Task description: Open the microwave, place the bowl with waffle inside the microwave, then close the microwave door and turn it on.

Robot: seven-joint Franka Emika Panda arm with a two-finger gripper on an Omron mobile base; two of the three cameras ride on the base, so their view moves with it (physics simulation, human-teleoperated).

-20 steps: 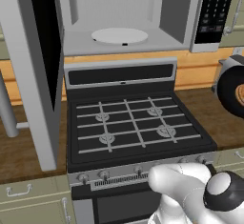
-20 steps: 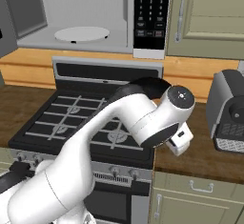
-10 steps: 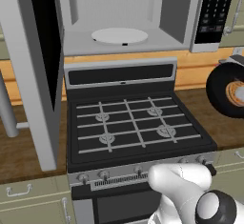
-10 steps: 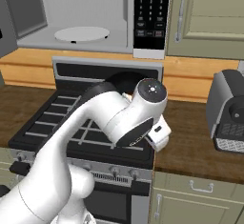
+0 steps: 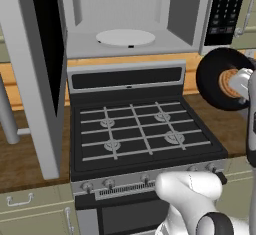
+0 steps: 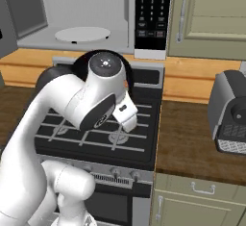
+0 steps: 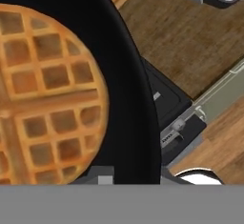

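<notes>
Pincer [image 7: 131, 178]: a broad grey band at the lower edge of the hand view, closed onto the rim of the bowl [image 7: 131, 99]. In the left base view the white wrist meets the bowl at the right edge.

Bowl: round, shallow, smooth matt black. Held aloft and tipped steeply, its inside facing the left base camera [image 5: 220, 79], above the right side of the stove and below the keypad panel.

Waffle [image 7: 45, 94]: flat round disc, orange-brown, gridded with square pockets. Lies against the bowl's inner face, seen small in the left base view [image 5: 229, 82].

Stove [image 5: 142, 134]: black, with a grey lattice grate over four burners and a row of knobs along its silver front.

Worktop [image 6: 202, 138]: brown wood grain, on either side of the stove; a grey coffee machine stands on its right part.

Microwave [image 5: 135, 14]: mounted above the stove, cavity exposed, pale interior, round white turntable [image 5: 125, 37] on its floor, black keypad panel [image 6: 153, 16] at right.

Microwave door [image 5: 42, 74]: swung fully open to the left, dark glass in a silver-grey frame.
</notes>
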